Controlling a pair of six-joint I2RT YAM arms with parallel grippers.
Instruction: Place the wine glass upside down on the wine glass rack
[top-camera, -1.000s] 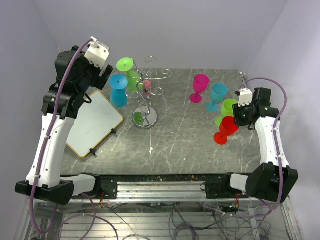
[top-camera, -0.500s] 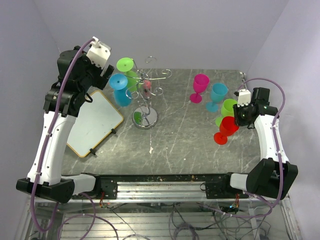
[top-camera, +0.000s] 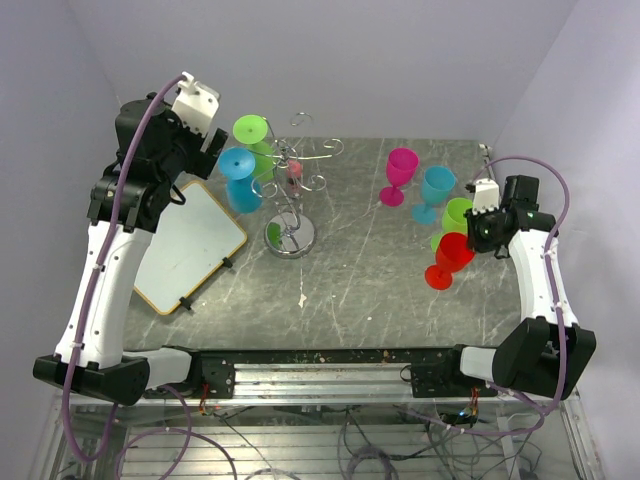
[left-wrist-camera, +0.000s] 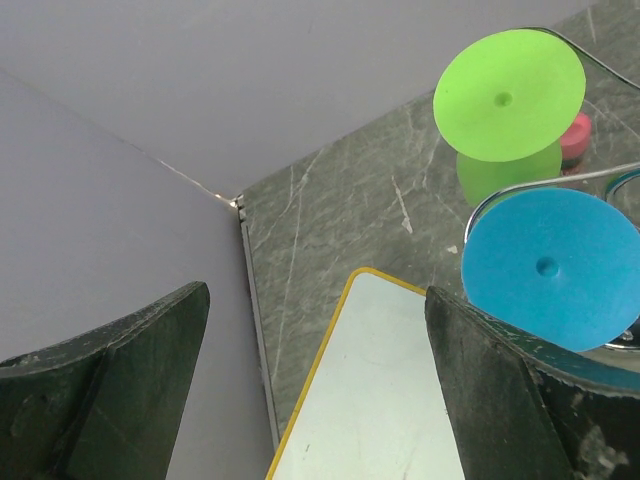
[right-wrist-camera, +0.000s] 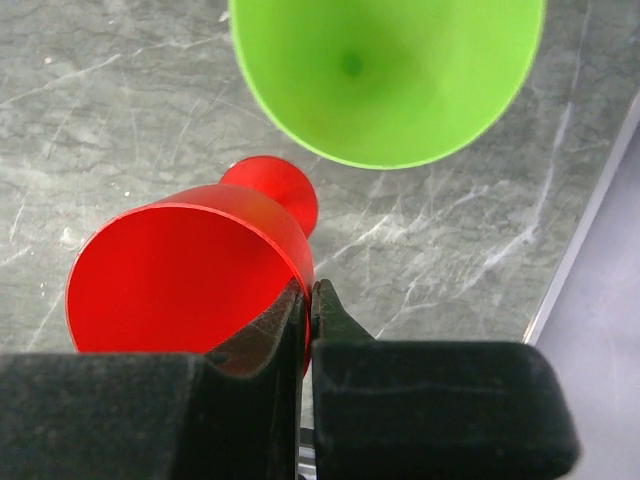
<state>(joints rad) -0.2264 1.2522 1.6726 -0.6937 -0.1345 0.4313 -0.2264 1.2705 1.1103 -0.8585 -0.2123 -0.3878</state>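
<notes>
Red wine glass (top-camera: 450, 256), right of the wine glass rack (top-camera: 292, 200), is rim-pinched by the right gripper (right-wrist-camera: 308, 300). Left gripper (left-wrist-camera: 315, 350) gapes. Next, probably: lift, invert.

We see bare table (top-camera: 370, 280) open across the top view's centre and lower middle. At upper centre the wire rack (top-camera: 291, 205) blocks the way, with a hanging blue glass (top-camera: 238, 188) and a hanging green glass (top-camera: 250, 130) on its left. A white board (top-camera: 190, 245) lies at left. A pink glass (top-camera: 400, 172), teal glass (top-camera: 436, 190), lime glass (top-camera: 458, 215) and red glass (top-camera: 452, 255) crowd the right.

Board (top-camera: 190, 245) left of rack (top-camera: 302, 237); 4 wine glasses (top-camera: 437, 187) right.
</notes>
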